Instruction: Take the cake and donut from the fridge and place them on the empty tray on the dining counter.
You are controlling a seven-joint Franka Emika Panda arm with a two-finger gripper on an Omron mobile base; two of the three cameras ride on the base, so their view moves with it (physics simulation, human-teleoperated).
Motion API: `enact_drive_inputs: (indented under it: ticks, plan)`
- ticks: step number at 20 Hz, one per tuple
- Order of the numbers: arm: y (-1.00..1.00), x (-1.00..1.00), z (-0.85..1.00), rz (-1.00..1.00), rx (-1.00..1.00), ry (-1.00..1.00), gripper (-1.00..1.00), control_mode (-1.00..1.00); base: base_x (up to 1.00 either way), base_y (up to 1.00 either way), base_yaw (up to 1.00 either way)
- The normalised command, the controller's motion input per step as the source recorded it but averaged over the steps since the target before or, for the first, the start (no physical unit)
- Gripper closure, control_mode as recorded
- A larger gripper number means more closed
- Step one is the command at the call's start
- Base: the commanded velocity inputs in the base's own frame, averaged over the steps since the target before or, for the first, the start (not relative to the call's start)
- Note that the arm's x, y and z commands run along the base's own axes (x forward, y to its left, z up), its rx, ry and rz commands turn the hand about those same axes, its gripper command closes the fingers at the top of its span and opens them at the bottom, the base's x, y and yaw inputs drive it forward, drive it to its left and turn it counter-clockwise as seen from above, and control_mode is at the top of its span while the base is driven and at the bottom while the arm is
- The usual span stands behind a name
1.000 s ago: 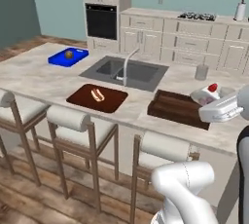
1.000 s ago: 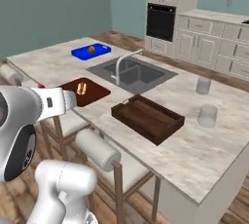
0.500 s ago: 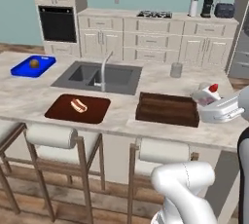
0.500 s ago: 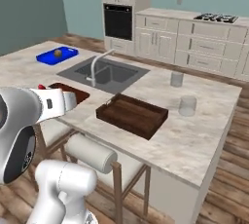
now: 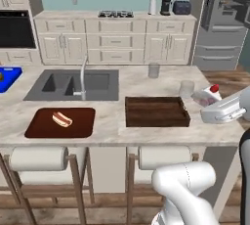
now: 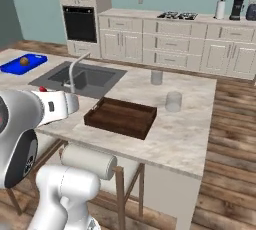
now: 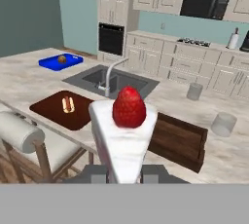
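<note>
Since the earlier frames, our whole view has shifted: the base has driven along the dining counter, so the tray now sits near centre rather than at the right. The tray's long axis runs along the counter's near edge, which it lies close to. Our gripper is clamped on the cake, held upright beyond the counter's right end, strawberry up, narrow end pointing away from the hand.
</note>
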Motion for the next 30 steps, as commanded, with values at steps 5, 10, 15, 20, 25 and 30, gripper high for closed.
enact_drive_inputs:
  ticks: [5, 10, 15, 20, 25, 30]
  plan:
    - [0.0, 0.0, 0.0, 0.0, 0.0, 0.0, 1.0, 1.0, 0.87, 0.12, -0.37]
    - [0.0, 0.0, 0.0, 0.0, 0.0, 0.0, 1.0, 1.0, 0.7, 0.33, -0.24]
    - [0.03, 0.13, 0.0, -0.01, 0.0, 0.0, 1.0, -1.0, 0.45, 0.19, -0.05]
    - [0.1, 0.95, -0.14, -0.04, 0.0, 0.06, 1.0, -1.0, 0.0, 0.0, 0.0]
    - [0.03, 0.92, -0.2, 0.0, 0.0, 0.13, 1.0, -1.0, 0.0, 0.0, 0.0]
    - [0.01, 0.33, -0.4, 0.0, -0.02, 0.17, 1.0, -1.0, 0.0, 0.0, 0.0]
